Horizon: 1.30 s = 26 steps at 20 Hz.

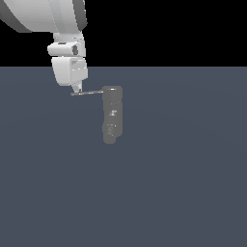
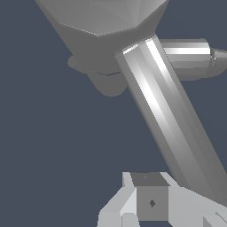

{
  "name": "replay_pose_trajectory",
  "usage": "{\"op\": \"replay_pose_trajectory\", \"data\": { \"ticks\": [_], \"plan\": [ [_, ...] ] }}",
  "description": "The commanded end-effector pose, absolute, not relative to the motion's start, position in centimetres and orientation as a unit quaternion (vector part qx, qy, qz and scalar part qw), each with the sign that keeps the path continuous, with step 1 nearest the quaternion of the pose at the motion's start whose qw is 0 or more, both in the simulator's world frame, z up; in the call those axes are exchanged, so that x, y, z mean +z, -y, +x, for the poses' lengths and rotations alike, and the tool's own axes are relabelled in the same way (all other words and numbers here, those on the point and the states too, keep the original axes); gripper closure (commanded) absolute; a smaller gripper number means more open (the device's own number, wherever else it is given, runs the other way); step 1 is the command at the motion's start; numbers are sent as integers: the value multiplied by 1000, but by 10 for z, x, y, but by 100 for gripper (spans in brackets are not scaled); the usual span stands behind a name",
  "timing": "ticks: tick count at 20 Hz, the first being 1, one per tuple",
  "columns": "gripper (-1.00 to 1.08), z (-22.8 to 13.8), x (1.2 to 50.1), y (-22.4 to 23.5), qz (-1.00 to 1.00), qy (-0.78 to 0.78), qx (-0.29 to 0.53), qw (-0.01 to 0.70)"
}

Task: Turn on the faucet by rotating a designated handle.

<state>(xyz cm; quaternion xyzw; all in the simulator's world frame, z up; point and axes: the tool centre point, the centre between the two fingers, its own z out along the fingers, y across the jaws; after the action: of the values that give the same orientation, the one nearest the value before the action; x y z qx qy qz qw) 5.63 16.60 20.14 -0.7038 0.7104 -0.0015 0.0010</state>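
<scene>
Grey faucet, upright; handle horizontal, free end toward exterior view's left, seemingly touching gripper fingertip directly above. Gripper's finger spacing indeterminate.

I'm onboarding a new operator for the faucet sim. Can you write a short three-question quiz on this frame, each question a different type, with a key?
1. True or false: in the exterior view, the handle projects from the top of the faucet toward that view's left.
2. Multiple choice: where is the gripper in the exterior view? A) at the handle's free end B) beneath the faucet's lower end C) far off at the view's right
3. Fill in: the handle is a thin grey ____.

Key: 1 true; 2 A; 3 rod
</scene>
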Motion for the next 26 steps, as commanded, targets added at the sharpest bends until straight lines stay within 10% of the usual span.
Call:
{"op": "replay_pose_trajectory", "data": {
  "ticks": [1,26],
  "plan": [
    [108,47,201,-170,-706,-708,0,0],
    [108,-4,201,-131,-704,-710,-1,0]
  ]
}}
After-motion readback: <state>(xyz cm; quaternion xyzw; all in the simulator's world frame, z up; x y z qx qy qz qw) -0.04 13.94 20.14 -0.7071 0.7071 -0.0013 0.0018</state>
